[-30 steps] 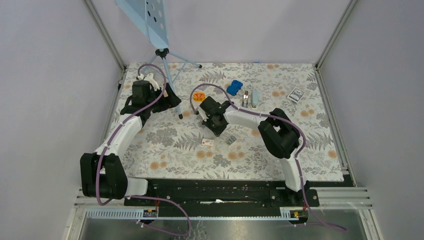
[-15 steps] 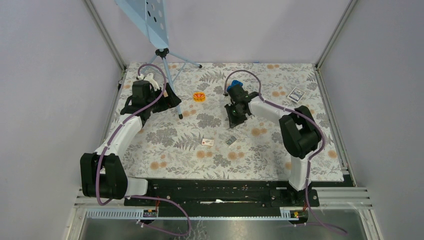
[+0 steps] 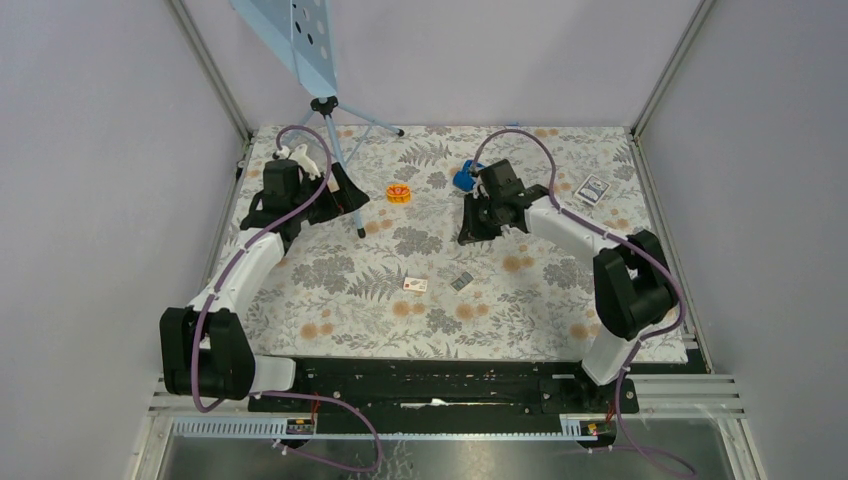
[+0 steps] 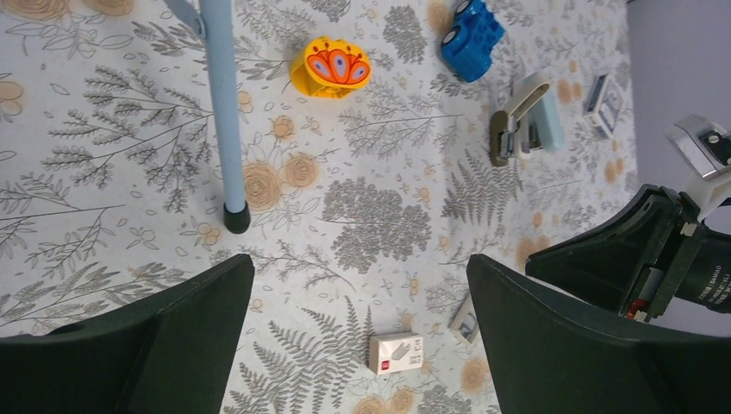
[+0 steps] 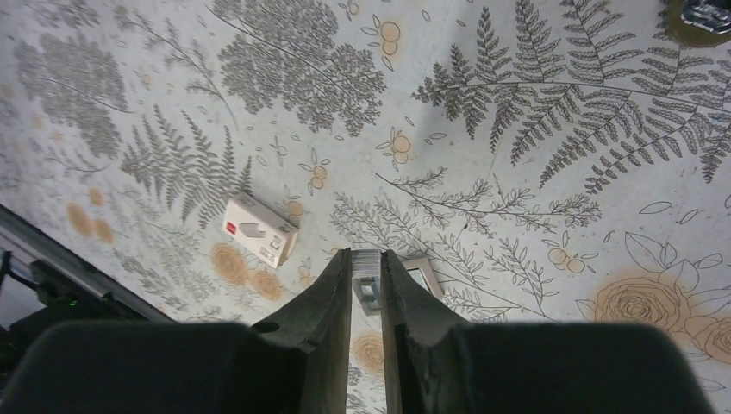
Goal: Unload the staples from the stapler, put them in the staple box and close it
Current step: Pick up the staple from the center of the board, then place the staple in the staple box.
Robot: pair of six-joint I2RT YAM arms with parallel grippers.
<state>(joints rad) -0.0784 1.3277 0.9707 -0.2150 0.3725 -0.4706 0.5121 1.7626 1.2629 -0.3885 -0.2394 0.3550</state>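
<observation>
My right gripper [image 5: 366,263] is shut on the staples [image 5: 366,257], a short silvery ribbed strip pinched between the fingertips above the table. In the top view this gripper [image 3: 468,233] hovers by the blue toy, and its arm hides the stapler. The stapler [image 4: 520,121] shows in the left wrist view, lying opened out on the cloth. My left gripper [image 4: 358,336] is wide open and empty, high over the table's far left [image 3: 335,195].
A white box with an orange mark [image 3: 415,285] [image 5: 259,228] and a small grey tray [image 3: 460,281] [image 5: 422,276] lie mid-table. A blue toy car [image 3: 463,178], an orange piece [image 3: 399,193], a card box [image 3: 594,189] and a tripod [image 3: 335,150] stand at the back.
My right gripper has swung from the middle of the table, near the grey tray, back and to the right to the stapler's spot. The left arm has not moved.
</observation>
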